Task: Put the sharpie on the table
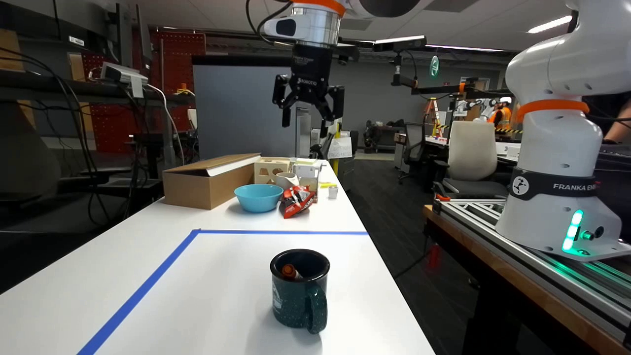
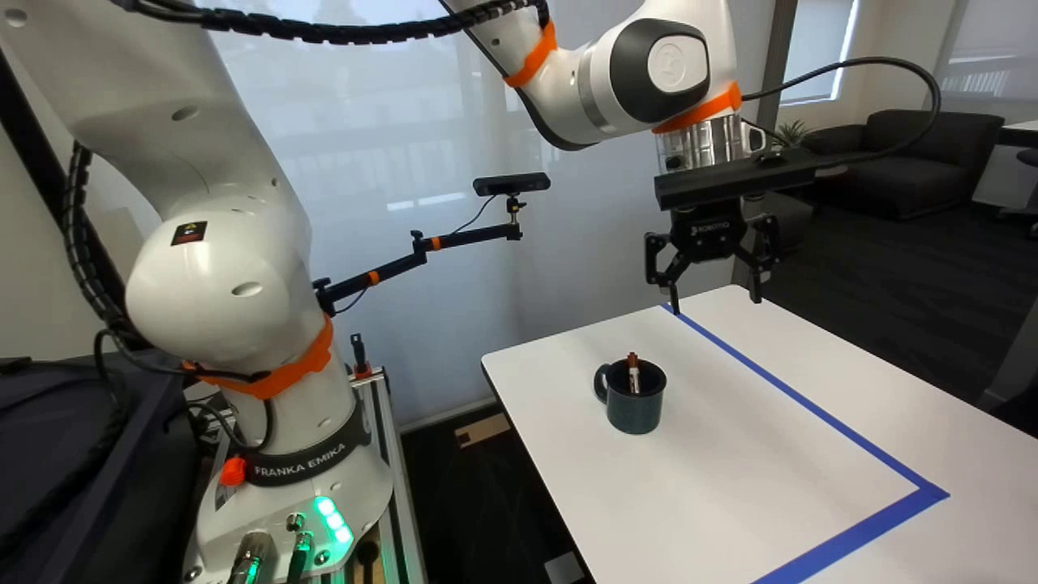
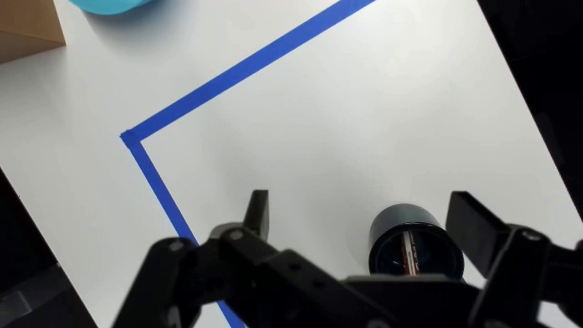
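Office room with grey wall (image 1: 379,93), red perforated panel (image 1: 181,54) and pale chair (image 1: 472,150) around the long white-topped table (image 1: 222,276). On the white surface, straight lines of blue tape (image 1: 282,231), with one corner visible in each of the three views. Beyond the tape, toward the far end in an exterior view, cardboard box (image 1: 207,182), light blue bowl (image 1: 259,198) and crumpled red bag (image 1: 297,201), the last two just beside each other.

On the inner side of the tape, near the table edge facing the robot base (image 1: 542,222), dark teal mug (image 2: 636,414), upright, with handle roughly toward that same edge. Inside this mug, sharpie (image 2: 633,373), slightly tilted, with reddish-orange end upward and a little higher than the rim in an exterior view.

Higher up, over the table, black gripper (image 2: 715,302), with fingers downward and spread wide, a large gap between the tips. Compared with this hand, sharpie clearly lower in both exterior views, and apart from both fingertips. In the wrist view, sharpie seen between the two fingers, but nearer to the finger at the right of that view, with one end hidden behind the dark body of the gripper. Opening of the mug also there, very close in that view to this same finger
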Controlling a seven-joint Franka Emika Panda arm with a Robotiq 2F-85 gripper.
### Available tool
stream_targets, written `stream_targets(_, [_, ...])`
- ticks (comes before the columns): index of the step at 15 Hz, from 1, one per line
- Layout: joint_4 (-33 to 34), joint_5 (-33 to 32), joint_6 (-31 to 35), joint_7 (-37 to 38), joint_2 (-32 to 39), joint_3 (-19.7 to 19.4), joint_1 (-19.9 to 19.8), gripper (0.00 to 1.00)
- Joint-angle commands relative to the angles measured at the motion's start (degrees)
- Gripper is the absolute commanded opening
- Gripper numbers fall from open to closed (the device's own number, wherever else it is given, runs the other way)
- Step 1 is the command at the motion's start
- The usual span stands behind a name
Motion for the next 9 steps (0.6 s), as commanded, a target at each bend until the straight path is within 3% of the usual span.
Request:
stream_targets(1, [1.02, -0.38, 3.09, -3.33, 2.90, 1.99, 0.43, 1.00])
stream_targets(9, [6.33, 1.14, 7.76, -5.13, 12.07, 7.48, 2.57, 1.00])
